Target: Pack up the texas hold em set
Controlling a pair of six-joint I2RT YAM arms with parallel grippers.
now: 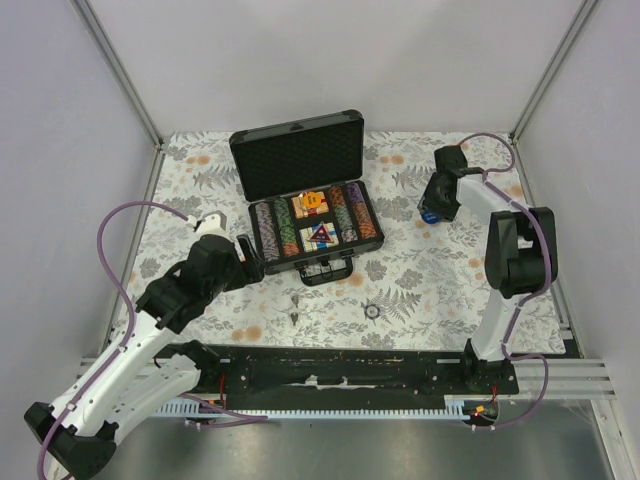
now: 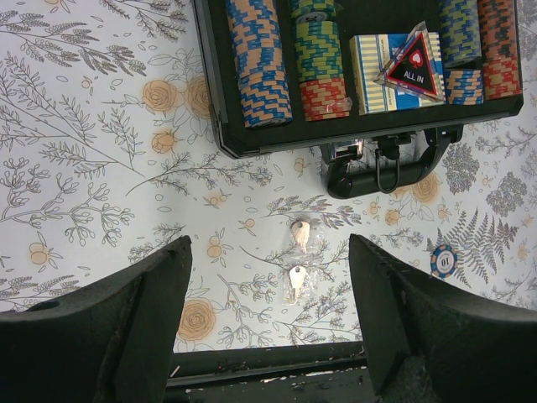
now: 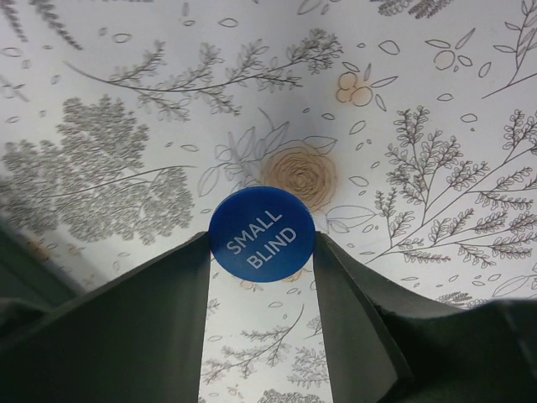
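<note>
Right gripper [image 3: 262, 242] is closed on the blue small blind button [image 3: 262, 227], pinching it by the rim, low over the worktop [image 1: 420, 285] and well right of the open case [image 1: 297, 160]. With a grip that thin, the button could easily tilt or pop out on the way over. Left gripper [image 2: 270, 252] hangs open by the case handle [image 2: 382, 172].

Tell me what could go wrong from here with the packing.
1. The right gripper pinches the SMALL BLIND button only by its rim, so it could slip out on the way over.
2. The case looks nearly full, so the button may not sit flat and could block the lid.
3. The keys and a loose chip lie outside the case and could easily be left out.
</note>
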